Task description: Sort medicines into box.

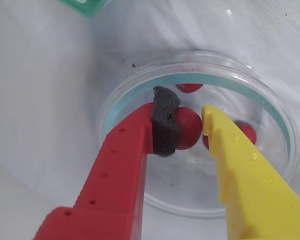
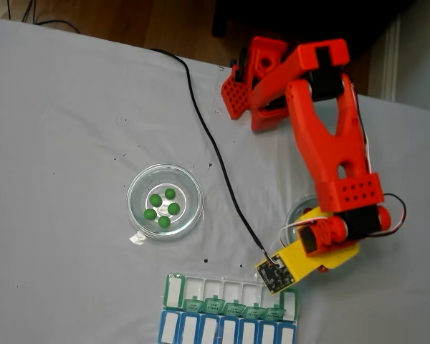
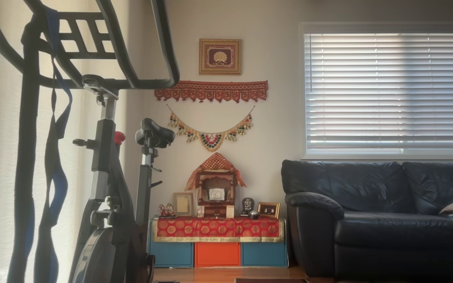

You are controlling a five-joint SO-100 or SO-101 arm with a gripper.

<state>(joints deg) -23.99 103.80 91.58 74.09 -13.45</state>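
Arm hides most of the dish (image 2: 295, 211), apparently.

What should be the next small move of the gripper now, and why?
Probably lift straight up out of the glass dish. In the wrist view the gripper has a red pill pinched between the foam pad and the yellow finger, so the grasp looks made. Other red pills lie close by, and the pill organizer waits beside the dish.

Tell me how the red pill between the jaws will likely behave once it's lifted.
The red pill looks round and glossy, so it may slip or roll away if released. The foam pad pressing it probably helps grip. It seems small and light.
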